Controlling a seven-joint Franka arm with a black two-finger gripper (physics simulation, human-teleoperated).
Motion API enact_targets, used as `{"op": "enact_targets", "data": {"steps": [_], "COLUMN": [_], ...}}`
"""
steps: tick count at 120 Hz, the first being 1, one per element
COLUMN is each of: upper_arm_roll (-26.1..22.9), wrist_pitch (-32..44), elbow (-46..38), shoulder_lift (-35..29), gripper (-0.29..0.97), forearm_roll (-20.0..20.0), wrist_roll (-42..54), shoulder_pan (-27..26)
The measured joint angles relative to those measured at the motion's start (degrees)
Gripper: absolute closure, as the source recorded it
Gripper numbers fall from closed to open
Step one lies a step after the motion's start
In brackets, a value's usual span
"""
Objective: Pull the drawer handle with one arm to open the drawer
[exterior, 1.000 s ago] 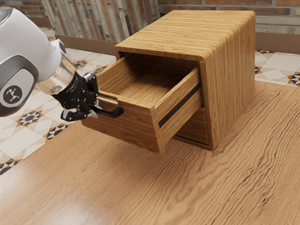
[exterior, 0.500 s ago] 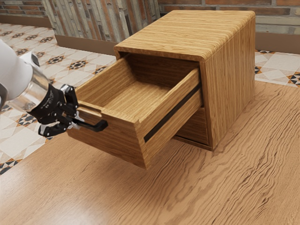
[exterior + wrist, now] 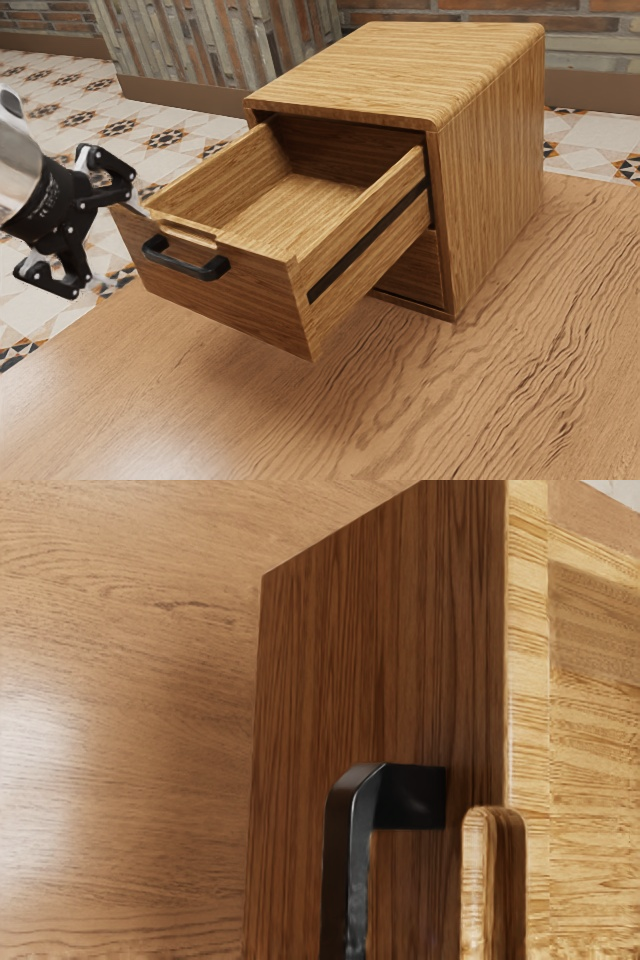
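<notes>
A wooden cabinet (image 3: pixel 485 150) stands on the table with its upper drawer (image 3: pixel 250 285) pulled far out, its inside bare. The drawer's black bar handle (image 3: pixel 185 262) sits on the front face, with nothing touching it. My gripper (image 3: pixel 90 230) hangs to the exterior view's left of the drawer front, a short gap away from the handle, open with its fingers (image 3: pixel 108 165) spread wide. In the wrist view the drawer front (image 3: pixel 380 660) stands close ahead, and one end of the handle (image 3: pixel 350 870) shows on it.
The wooden tabletop (image 3: pixel 420 400) stretches in front of and under the drawer. A lower drawer (image 3: pixel 415 275) stays shut in the cabinet. Patterned floor tiles (image 3: pixel 150 130) and a brick wall lie behind.
The drawer slid further out while my gripper held the handle. My gripper has since let go, opened wide and backed off toward the exterior view's left.
</notes>
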Motion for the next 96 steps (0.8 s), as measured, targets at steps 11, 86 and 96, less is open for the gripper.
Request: {"op": "enact_targets", "data": {"steps": [11, 86, 96], "upper_arm_roll": [-5.86, -4.01, -3.8], "wrist_pitch": [-6.88, -26.95, -27.21], "elbow": [16.33, 32.97, 32.1], "shoulder_lift": [6.48, 32.34, 32.33], "gripper": [0.06, 0.0, 0.0], "forearm_roll": [-0.8, -6.52, -6.54], "wrist_roll": [0.06, 0.63, 0.69], "shoulder_pan": [-0.97, -33.48, -32.86]}}
